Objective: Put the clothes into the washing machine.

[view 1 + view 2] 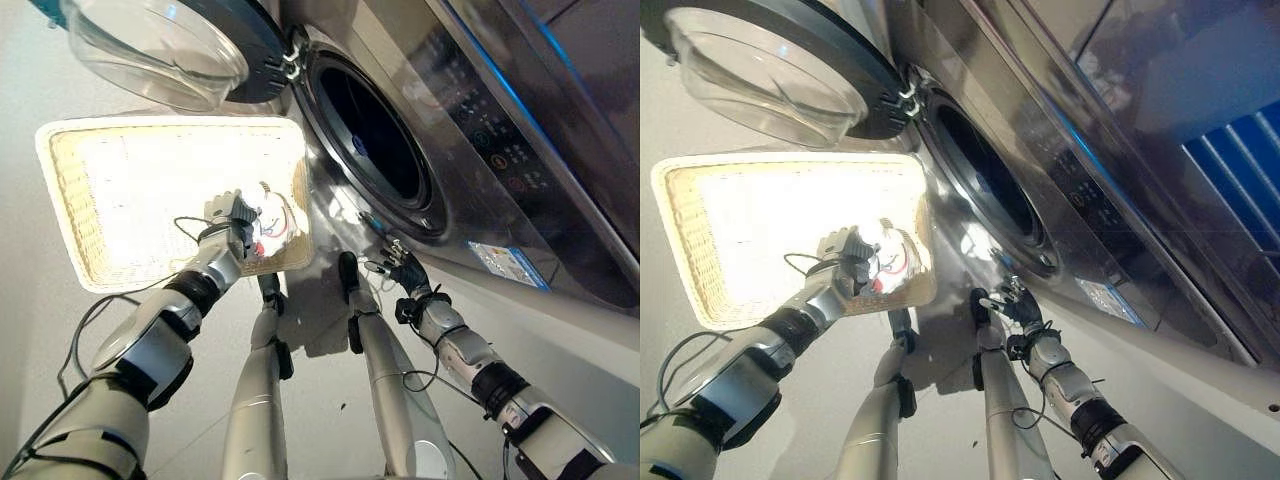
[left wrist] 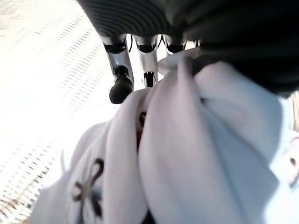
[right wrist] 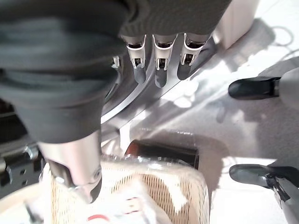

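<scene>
From the head camera, the left hand [image 1: 230, 225] reached into the wicker basket [image 1: 80, 200] beside the washing machine [image 1: 400, 110], whose door [image 1: 170, 45] hung open. The left wrist view showed its fingers [image 2: 120, 79] curled into the white garment [image 2: 196, 154]. In the right wrist view, the right hand [image 3: 156, 58] hovered with relaxed fingers, holding nothing.

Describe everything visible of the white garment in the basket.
The white garment is soft, crumpled cloth with dark and red markings, bunched in folds. It lies in the near right corner of the pale woven basket, beside the washing machine's open door. The left hand is on it, fingers reaching into the folds; whether they grip the cloth cannot be told.
</scene>
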Available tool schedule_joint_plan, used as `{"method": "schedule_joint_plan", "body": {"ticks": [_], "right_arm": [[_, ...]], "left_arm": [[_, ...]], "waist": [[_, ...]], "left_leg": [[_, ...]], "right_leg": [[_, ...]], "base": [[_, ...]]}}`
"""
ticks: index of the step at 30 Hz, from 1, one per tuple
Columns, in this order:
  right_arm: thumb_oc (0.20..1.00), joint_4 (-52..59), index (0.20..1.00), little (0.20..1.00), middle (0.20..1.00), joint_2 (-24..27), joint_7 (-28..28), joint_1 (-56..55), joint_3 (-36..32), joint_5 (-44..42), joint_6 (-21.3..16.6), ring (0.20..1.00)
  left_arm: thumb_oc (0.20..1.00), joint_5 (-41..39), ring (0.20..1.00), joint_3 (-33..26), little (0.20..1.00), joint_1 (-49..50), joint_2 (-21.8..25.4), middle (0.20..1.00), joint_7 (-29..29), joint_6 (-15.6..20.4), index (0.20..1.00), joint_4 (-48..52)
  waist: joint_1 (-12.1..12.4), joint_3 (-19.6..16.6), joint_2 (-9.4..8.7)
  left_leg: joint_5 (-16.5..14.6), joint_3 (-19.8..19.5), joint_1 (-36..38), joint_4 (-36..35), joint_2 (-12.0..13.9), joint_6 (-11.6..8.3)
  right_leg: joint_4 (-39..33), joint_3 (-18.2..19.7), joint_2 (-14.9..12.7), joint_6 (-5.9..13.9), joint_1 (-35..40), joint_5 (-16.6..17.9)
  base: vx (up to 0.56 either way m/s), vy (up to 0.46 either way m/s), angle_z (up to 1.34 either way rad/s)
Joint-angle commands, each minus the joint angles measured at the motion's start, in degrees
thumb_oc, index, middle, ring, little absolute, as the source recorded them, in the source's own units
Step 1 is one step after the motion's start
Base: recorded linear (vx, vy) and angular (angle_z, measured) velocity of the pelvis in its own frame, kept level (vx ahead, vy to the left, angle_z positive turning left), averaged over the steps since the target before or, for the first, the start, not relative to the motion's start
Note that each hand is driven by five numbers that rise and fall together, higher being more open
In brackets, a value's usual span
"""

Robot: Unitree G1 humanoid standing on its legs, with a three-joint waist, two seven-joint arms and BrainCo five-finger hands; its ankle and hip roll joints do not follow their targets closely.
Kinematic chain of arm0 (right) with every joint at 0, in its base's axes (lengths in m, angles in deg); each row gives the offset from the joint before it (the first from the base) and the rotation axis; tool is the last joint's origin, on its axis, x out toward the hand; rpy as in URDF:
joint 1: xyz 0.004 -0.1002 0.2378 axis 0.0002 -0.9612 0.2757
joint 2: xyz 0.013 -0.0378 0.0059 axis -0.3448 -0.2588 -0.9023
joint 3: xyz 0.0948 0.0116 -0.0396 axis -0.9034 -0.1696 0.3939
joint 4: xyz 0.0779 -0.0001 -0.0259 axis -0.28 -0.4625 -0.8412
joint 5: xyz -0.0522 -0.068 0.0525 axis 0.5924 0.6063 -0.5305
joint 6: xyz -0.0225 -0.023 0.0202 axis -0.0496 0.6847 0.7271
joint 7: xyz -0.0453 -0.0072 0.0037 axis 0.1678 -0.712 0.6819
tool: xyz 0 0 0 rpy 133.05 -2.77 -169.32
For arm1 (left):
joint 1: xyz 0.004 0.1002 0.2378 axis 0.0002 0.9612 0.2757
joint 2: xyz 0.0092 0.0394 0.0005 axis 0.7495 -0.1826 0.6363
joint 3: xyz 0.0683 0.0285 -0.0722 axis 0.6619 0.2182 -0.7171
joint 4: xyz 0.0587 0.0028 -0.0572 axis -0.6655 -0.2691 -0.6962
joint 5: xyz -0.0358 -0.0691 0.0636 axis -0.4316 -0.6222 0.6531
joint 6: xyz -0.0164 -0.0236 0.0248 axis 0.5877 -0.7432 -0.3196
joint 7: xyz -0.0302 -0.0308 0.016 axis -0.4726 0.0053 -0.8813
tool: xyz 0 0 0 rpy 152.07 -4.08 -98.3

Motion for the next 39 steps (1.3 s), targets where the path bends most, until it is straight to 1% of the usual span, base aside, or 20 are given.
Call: {"method": "schedule_joint_plan", "body": {"ticks": [1, 3, 4, 6, 7, 9, 10, 11, 15, 17, 19, 20, 23, 26, 27, 30, 31, 32, 34, 39], "right_arm": [[1.000, 7.3, 1.000, 1.000, 1.000, -0.3, 0.2, -5.3, -3.8, 2.0, -3.4, 1.000], [1.000, 9.0, 1.000, 1.000, 1.000, -0.6, 0.4, -6.6, -4.8, 3.1, -3.7, 1.000], [1.000, 9.2, 1.000, 1.000, 1.000, -0.7, 0.3, -6.8, -4.9, 3.4, -3.9, 1.000], [1.000, 11.0, 1.000, 1.000, 1.000, -0.7, 0.0, -8.0, -6.0, 4.6, -4.3, 1.000], [1.000, 11.3, 1.000, 1.000, 1.000, -0.6, 0.0, -8.0, -6.1, 5.1, -4.4, 1.000], [1.000, 13.4, 1.000, 1.000, 1.000, -0.2, -0.5, -8.3, -7.0, 7.3, -4.5, 1.000], [1.000, 14.0, 1.000, 1.000, 1.000, -0.1, -0.8, -8.3, -7.3, 8.6, -4.4, 1.000], [1.000, 15.2, 1.000, 1.000, 1.000, 0.6, -1.7, -7.8, -7.6, 11.4, -4.6, 1.000], [1.000, 17.7, 1.000, 1.000, 1.000, 2.6, -4.3, -5.9, -7.2, 14.0, -4.6, 1.000], [1.000, 18.4, 1.000, 1.000, 1.000, 3.4, -5.9, -4.8, -6.8, 13.7, -4.7, 1.000], [1.000, 19.1, 1.000, 1.000, 1.000, 3.6, -6.8, -4.0, -6.2, 13.4, -4.2, 1.000], [1.000, 19.6, 1.000, 1.000, 1.000, 3.8, -8.6, -2.9, -5.4, 13.2, -3.5, 1.000], [1.000, 19.4, 1.000, 1.000, 1.000, 3.8, -10.8, -0.5, -3.3, 12.4, -1.7, 1.000], [1.000, 19.0, 1.000, 1.000, 1.000, 3.5, -12.8, 1.4, -1.7, 11.1, 0.3, 1.000], [1.000, 18.8, 1.000, 1.000, 1.000, 3.3, -13.7, 2.5, -0.7, 9.7, 1.7, 1.000], [1.000, 18.4, 1.000, 1.000, 1.000, 2.5, -14.9, 4.0, 1.0, 7.3, 3.7, 1.000], [1.000, 18.6, 1.000, 1.000, 1.000, 2.2, -15.7, 4.6, 1.9, 6.2, 4.9, 1.000], [1.000, 18.6, 1.000, 1.000, 1.000, 2.2, -15.8, 4.7, 2.2, 6.1, 5.0, 1.000], [1.000, 19.3, 1.000, 1.000, 1.000, 2.1, -16.8, 5.7, 3.9, 5.4, 7.1, 1.000], [1.000, 19.5, 1.000, 1.000, 1.000, 2.2, -18.0, 7.3, 7.1, 2.7, 8.8, 1.000]], "left_arm": [[0.200, -8.4, 0.200, -6.1, 0.200, 5.2, 1.8, 0.200, 4.4, 8.4, 0.200, 5.6], [0.200, -11.6, 0.200, -10.0, 0.200, 10.2, 1.6, 0.200, 4.7, 13.3, 0.200, 9.4], [0.200, -12.5, 0.200, -10.4, 0.200, 10.9, 1.7, 0.200, 4.4, 14.1, 0.200, 9.9], [0.200, -13.8, 0.200, -14.0, 0.200, 15.1, 1.2, 0.200, 3.4, 17.0, 0.200, 14.2], [0.200, -14.3, 0.200, -14.4, 0.200, 15.8, 1.3, 0.200, 3.1, 17.6, 0.200, 14.9], [0.200, -16.6, 0.200, -16.5, 0.200, 19.0, 1.3, 0.200, -0.3, 19.6, 0.200, 19.3], [0.200, -17.1, 0.200, -17.1, 0.200, 20.0, 1.2, 0.200, -1.5, 19.5, 0.200, 21.1], [0.200, -17.7, 0.200, -17.6, 0.200, 22.0, 1.4, 0.200, -4.2, 20.0, 0.200, 24.5], [0.200, -20.3, 0.200, -17.6, 0.200, 24.6, 2.2, 0.200, -10.2, 20.3, 0.200, 30.5], [0.200, -23.4, 0.200, -17.4, 0.200, 25.2, 2.5, 0.200, -13.5, 21.5, 0.200, 32.3], [0.200, -24.6, 0.200, -17.1, 0.200, 25.7, 2.4, 0.200, -15.4, 21.9, 0.200, 33.9], [0.200, -27.5, 0.200, -16.8, 0.200, 25.9, 2.3, 0.200, -18.0, 22.6, 0.200, 35.7], [0.200, -31.0, 0.200, -15.7, 0.200, 25.8, 1.8, 0.200, -22.0, 23.5, 0.200, 37.9], [0.200, -32.6, 0.200, -14.8, 0.200, 25.2, 1.5, 0.200, -24.3, 23.3, 0.200, 39.1], [0.200, -33.3, 0.200, -14.1, 0.200, 24.7, 1.5, 0.200, -25.1, 22.7, 0.200, 39.9], [0.200, -33.3, 0.200, -12.6, 0.200, 23.7, 1.6, 0.200, -26.4, 22.0, 0.200, 40.5], [0.200, -33.6, 0.200, -11.7, 0.200, 23.2, 1.8, 0.200, -26.8, 21.4, 0.200, 40.9], [0.200, -33.6, 0.200, -11.5, 0.200, 23.0, 1.9, 0.200, -27.1, 21.2, 0.200, 41.0], [0.200, -34.7, 0.200, -10.0, 0.200, 22.1, 2.5, 0.200, -27.8, 19.9, 0.200, 41.5], [0.200, -35.6, 0.200, -7.0, 0.200, 21.0, 3.0, 0.200, -29.3, 18.1, 0.200, 41.9]], "waist": [[0.5, -0.5, 0.53], [1.5, -0.5, 0.70], [1.5, -0.5, 0.72], [2.4, -0.5, 0.87], [2.5, -0.5, 0.93], [3.2, -0.5, 1.23], [3.4, -0.5, 1.41], [3.9, -0.5, 1.82], [4.9, -0.5, 2.44], [5.3, -0.5, 2.67], [5.5, -0.5, 2.82], [5.7, -0.5, 3.02], [6.3, -0.5, 3.34], [6.6, -0.5, 3.49], [6.7, -0.5, 3.55], [7.1, -0.5, 3.63], [7.1, -0.5, 3.68], [7.2, -0.5, 3.68], [7.2, -0.5, 3.65], [7.3, -0.5, 3.64]], "left_leg": [[-4.9, -0.5, 2.4, 4.1, -4.6, 0.21], [-5.3, -1.2, 3.9, 4.1, -4.9, 0.46], [-5.4, -1.3, 4.2, 4.2, -4.9, 0.48], [-5.7, -1.7, 5.7, 4.1, -5.2, 0.79], [-5.7, -1.9, 6.0, 4.1, -5.2, 0.81], [-6.0, -2.4, 7.6, 3.9, -5.4, 1.01], [-6.1, -2.6, 8.1, 3.9, -5.4, 1.09], [-6.1, -2.9, 9.1, 3.6, -5.5, 1.22], [-6.1, -3.4, 10.9, 3.3, -5.7, 1.30], [-6.1, -3.6, 11.7, 3.0, -5.8, 1.35], [-6.0, -3.8, 12.3, 2.8, -5.9, 1.35], [-6.1, -3.9, 13.0, 2.6, -5.9, 1.37], [-6.1, -4.1, 13.8, 2.4, -6.0, 1.40], [-6.1, -4.2, 14.4, 2.5, -6.3, 1.46], [-6.2, -4.2, 14.8, 2.5, -6.4, 1.46], [-6.1, -4.4, 15.2, 2.5, -6.5, 1.47], [-6.1, -4.5, 15.4, 2.6, -6.6, 1.47], [-6.1, -4.5, 15.4, 2.6, -6.6, 1.46], [-6.2, -4.5, 15.6, 2.8, -6.7, 1.51], [-6.2, -4.5, 15.6, 3.0, -6.8, 1.58]], "right_leg": [[-11.5, -1.7, 1.8, 2.39, 5.5, 7.3], [-11.5, -2.2, 1.5, 2.46, 7.1, 6.8], [-11.4, -2.3, 1.4, 2.47, 7.3, 6.8], [-11.5, -2.7, 1.2, 2.45, 9.1, 6.3], [-11.4, -2.7, 1.2, 2.47, 9.4, 6.2], [-11.4, -3.0, 1.0, 2.55, 11.0, 5.7], [-11.4, -3.1, 0.9, 2.60, 11.6, 5.6], [-11.5, -3.5, 0.7, 2.71, 12.7, 5.3], [-11.8, -4.2, 0.1, 2.88, 15.1, 4.9], [-11.9, -4.4, 0.0, 2.90, 16.0, 4.8], [-12.0, -4.5, -0.1, 2.96, 16.7, 4.7], [-12.1, -4.7, -0.3, 2.98, 17.4, 4.6], [-12.2, -5.1, -0.6, 2.97, 18.5, 4.3], [-12.2, -5.4, -0.8, 2.85, 19.2, 4.2], [-12.3, -5.5, -1.0, 2.81, 19.8, 4.1], [-12.5, -5.7, -1.2, 2.70, 20.5, 4.1], [-12.5, -5.8, -1.3, 2.69, 20.7, 4.1], [-12.5, -5.8, -1.3, 2.71, 20.7, 4.1], [-12.6, -5.8, -1.3, 2.64, 21.0, 4.1], [-12.8, -5.7, -1.3, 2.49, 21.3, 4.2]], "base": [[-0.01, -0.036, 0.17], [-0.01, -0.020, 0.19], [-0.01, -0.012, 0.18], [-0.01, -0.009, 0.17], [0.01, -0.008, 0.13], [0.01, 0.000, 0.12], [0.01, 0.004, 0.12], [0.00, 0.003, 0.12], [0.01, 0.002, 0.08], [0.01, -0.002, 0.03], [0.00, -0.006, 0.02], [0.01, -0.014, 0.09], [0.00, -0.013, 0.08], [0.00, -0.009, 0.05], [0.00, -0.015, 0.11], [0.00, -0.006, 0.03], [0.00, 0.000, 0.00], [0.00, 0.000, 0.00], [0.00, 0.000, 0.00], [0.00, 0.000, 0.00]]}}
